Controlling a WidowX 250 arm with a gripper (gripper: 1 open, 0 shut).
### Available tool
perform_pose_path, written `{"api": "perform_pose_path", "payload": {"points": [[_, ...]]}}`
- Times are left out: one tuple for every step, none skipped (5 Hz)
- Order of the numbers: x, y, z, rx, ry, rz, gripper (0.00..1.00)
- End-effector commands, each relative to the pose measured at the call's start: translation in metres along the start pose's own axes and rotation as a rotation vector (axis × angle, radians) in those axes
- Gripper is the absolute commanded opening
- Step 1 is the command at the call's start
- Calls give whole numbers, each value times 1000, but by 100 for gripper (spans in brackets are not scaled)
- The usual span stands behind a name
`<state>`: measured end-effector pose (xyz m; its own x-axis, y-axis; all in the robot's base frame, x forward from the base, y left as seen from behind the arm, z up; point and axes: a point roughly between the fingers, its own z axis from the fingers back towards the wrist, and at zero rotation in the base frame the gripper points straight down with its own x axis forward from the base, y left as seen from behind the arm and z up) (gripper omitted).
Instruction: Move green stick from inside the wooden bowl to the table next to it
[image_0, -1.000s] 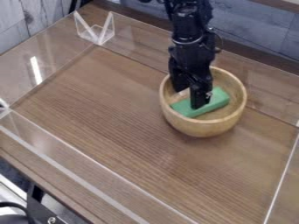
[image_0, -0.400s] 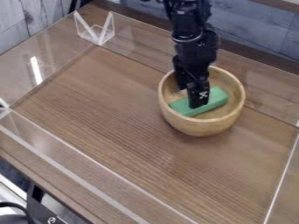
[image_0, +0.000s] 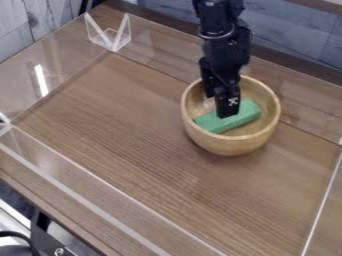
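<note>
A round light-tan wooden bowl (image_0: 211, 138) sits on the right half of the brown wood-grain table (image_0: 120, 120). Inside it lies the bright green stick (image_0: 241, 121), flat and slanted across the bowl's floor. My black gripper (image_0: 222, 108) points straight down into the bowl, right over the stick's middle. Its fingers stand open, one on each side of the green block, and hide part of it. I cannot tell whether the fingertips touch the block.
Low clear acrylic walls (image_0: 80, 195) edge the table on all sides. A small clear bracket (image_0: 107, 34) stands at the back left corner. Bare tabletop lies to the left of and in front of the bowl.
The gripper has lifted slightly, with its fingers still lined up over the stick. It has stayed in the bowl, and the stick lies where it was.
</note>
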<state>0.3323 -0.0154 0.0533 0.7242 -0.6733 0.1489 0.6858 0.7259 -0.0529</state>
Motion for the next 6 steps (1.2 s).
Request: {"api": "perform_pose_path", "payload": {"points": [[13, 12, 31, 50, -53, -20, 0], [17, 19, 30, 41, -45, -28, 0], [18, 31, 50, 61, -61, -20, 0], [16, 24, 36, 45, -55, -39, 100], [13, 17, 23, 30, -50, -63, 100], [13, 22, 20, 25, -46, -72, 0]]}}
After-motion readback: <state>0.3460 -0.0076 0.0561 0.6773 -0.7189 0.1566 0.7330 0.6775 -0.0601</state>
